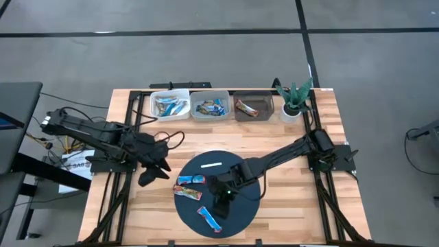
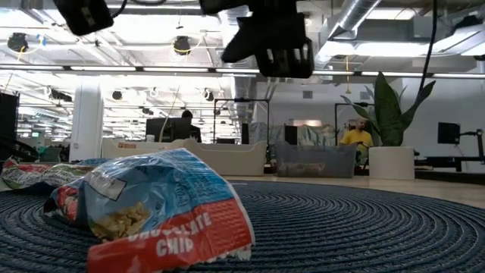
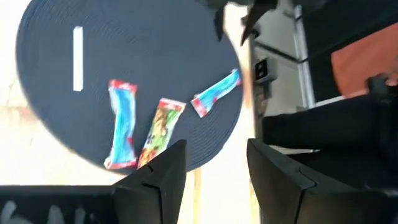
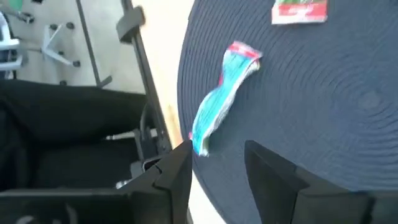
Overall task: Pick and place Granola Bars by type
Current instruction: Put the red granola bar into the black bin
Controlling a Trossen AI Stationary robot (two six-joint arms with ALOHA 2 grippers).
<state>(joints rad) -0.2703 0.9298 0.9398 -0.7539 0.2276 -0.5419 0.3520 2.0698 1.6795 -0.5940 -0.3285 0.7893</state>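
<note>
With fingers apart and nothing held, the right gripper hovers at the mat's centre of the frame, its fingers closing well above the lone blue bar at lower centre, while the left gripper, parted and empty, waits centre-left.

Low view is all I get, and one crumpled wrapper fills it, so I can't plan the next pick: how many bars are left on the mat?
Observer: Three. A blue bar lies beside a multicolour bar, and a second blue bar lies alone near the edge of the round dark mat.
Operator: Which gripper is nearer that lone one?
Observer: The right gripper, open and empty, hangs over the mat close to it.
Operator: And the other arm?
Observer: The left gripper is open too, off the mat over the bare wood.
</note>
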